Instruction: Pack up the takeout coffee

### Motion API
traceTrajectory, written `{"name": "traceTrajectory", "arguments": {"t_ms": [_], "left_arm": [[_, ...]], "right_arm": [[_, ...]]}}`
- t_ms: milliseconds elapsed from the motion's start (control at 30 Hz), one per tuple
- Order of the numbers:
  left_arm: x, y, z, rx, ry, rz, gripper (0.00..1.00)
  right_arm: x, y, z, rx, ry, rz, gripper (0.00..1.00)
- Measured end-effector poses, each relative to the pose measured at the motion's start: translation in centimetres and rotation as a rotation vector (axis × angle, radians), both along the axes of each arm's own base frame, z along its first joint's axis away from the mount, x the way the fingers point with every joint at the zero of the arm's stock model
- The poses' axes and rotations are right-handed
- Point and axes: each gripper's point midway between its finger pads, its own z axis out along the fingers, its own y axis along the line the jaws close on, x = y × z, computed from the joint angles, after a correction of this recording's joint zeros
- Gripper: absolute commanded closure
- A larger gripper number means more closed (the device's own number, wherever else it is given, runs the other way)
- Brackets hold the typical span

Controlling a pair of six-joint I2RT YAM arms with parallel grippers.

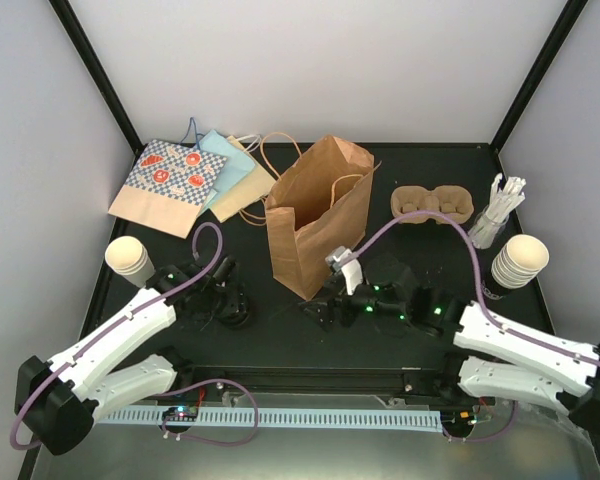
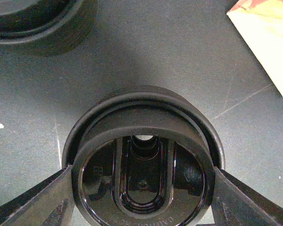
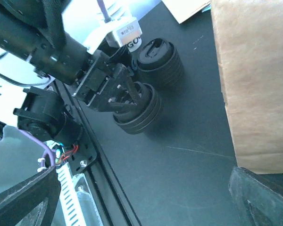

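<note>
Left wrist view showed the left end effector (image 2: pixel 142 174) closed against opposite sides of a round black plastic lid (image 2: pixel 144 155), the topmost of a stack on the dark surface (image 2: pixel 146 52), at lower centre of the frame. The lid lay flat, face towards the camera. Being round, it had no long axis, though its oval recess ran parallel to the fingers. The right end effector (image 3: pixel 141 195) stood wide open and empty. Probable next move: lift vertically, then carry to the cream paper cup stack (image 1: pixel 130 258) at left of the top view, nearest the left arm.
</note>
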Motion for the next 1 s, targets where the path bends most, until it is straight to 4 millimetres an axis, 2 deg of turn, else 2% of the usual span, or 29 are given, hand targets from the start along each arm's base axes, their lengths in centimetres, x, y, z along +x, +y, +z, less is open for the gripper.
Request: {"name": "traceTrajectory", "arguments": {"t_ms": [67, 100, 133, 300, 400, 667, 1000], "left_arm": [[-0.1, -0.2, 0.0, -0.009, 0.004, -0.009, 0.29], [-0.1, -0.3, 0.0, -0.016, 0.006, -0.014, 0.29], [-0.2, -0.4, 0.1, -0.021, 0.007, -0.019, 0.29], [-0.5, -1.0, 0.4, -0.056, 0.010, -0.040, 0.29], [-0.5, -1.5, 0.7, -0.090, 0.005, -0.054, 0.29], [-0.7, -3.1, 1.7, -0.184, -0.003, -0.088, 0.30], [-0.9, -4.3, 2.3, -0.254, 0.004, -0.116, 0.31]], "right_arm": [[0.0, 1.1, -1.2, 0.001, 0.001, 0.024, 0.03], [0.1, 1.4, -2.3, -0.015, 0.012, 0.028, 0.09], [0.2, 1.7, -3.3, -0.033, 0.025, 0.032, 0.11], [-0.2, 4.4, -8.1, -0.090, 0.108, 0.094, 0.12], [-0.9, 5.1, -9.8, -0.087, 0.130, 0.112, 0.14], [-0.2, 7.1, -10.4, -0.017, 0.183, 0.072, 0.19], [0.4, 7.5, -12.3, -0.035, 0.238, 0.019, 0.20]]}}
